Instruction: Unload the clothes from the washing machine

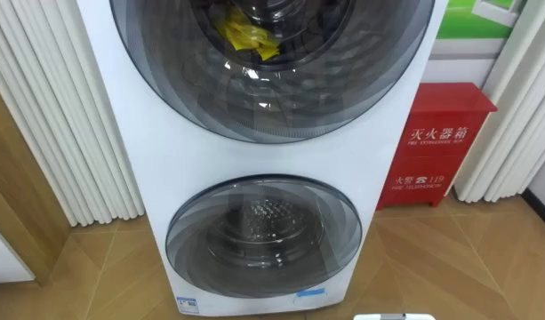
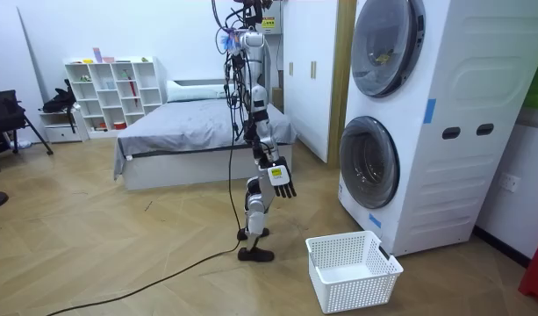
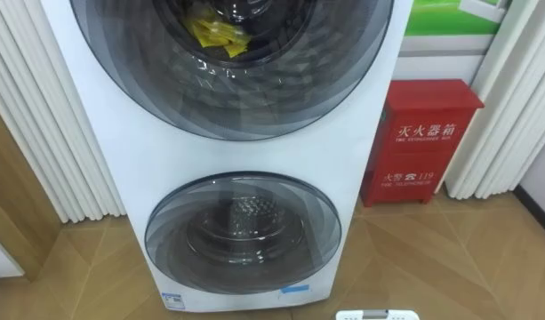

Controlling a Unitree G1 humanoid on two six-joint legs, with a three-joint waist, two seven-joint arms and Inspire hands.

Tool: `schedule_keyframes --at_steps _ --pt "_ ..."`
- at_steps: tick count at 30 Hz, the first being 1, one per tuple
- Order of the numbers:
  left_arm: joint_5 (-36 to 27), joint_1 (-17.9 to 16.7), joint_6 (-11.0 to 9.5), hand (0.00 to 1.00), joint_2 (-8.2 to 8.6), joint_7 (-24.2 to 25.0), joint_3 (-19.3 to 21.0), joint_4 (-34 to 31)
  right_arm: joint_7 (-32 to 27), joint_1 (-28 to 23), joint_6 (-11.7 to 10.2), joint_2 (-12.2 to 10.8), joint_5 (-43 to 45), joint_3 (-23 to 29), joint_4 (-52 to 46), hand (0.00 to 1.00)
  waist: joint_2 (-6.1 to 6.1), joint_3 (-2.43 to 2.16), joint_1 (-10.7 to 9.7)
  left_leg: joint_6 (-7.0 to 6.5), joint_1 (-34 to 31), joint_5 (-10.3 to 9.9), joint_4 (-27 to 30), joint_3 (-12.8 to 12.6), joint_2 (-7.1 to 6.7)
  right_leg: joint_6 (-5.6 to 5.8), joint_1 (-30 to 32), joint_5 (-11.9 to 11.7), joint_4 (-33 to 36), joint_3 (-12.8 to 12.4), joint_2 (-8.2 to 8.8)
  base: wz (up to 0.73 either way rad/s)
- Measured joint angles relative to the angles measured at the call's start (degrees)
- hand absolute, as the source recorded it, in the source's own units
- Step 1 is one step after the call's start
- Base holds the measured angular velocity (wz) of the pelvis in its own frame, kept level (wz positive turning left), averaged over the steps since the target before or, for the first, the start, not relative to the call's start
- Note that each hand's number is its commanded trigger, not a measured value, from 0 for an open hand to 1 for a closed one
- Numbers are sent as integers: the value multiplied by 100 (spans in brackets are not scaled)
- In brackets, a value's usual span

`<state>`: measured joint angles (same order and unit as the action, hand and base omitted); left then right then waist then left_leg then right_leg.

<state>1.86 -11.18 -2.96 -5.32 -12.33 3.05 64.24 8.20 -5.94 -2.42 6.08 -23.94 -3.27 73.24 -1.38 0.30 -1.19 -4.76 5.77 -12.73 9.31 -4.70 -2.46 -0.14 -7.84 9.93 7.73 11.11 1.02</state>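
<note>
A yellow piece of clothing [image 1: 245,36] lies inside the upper drum, behind the round glass door [image 1: 272,80] of the white stacked washing machine [image 2: 444,123]. That door looks closed, and so does the lower door [image 1: 263,236], whose drum shows no clothes. I stand on the wooden floor a step or two from the machine, facing it. My right hand [image 2: 282,178] hangs at hip height in the room view, fingers straight and holding nothing, well short of the doors.
A white slatted laundry basket [image 2: 352,269] stands on the floor between me and the machine; its rim [image 1: 395,316] shows at the bottom edge. A red fire-equipment box [image 1: 436,147] stands right of the machine. White pleated curtains [image 1: 50,116] flank it. A bed [image 2: 194,132] lies behind me.
</note>
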Motion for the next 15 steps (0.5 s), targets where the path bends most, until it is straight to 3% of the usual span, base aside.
schedule_keyframes --at_steps 7,8,15 --pt "4 -13 0 0 0 -89 0 1 -8 39 2 0 -38 1 34 0 -9 -2 -1 0 11 0 0 4 -1 0 -13 0 -1 3 0 0" --pt "3 -14 0 0 -1 -110 3 8 -14 39 3 0 -55 1 40 0 -32 26 5 0 20 0 -1 2 0 0 -16 0 1 4 0 0" --pt "4 -17 0 0 -1 -110 14 12 -94 35 9 -7 -74 19 48 0 -26 15 3 -1 59 0 -15 -5 0 0 -37 0 2 7 1 0"
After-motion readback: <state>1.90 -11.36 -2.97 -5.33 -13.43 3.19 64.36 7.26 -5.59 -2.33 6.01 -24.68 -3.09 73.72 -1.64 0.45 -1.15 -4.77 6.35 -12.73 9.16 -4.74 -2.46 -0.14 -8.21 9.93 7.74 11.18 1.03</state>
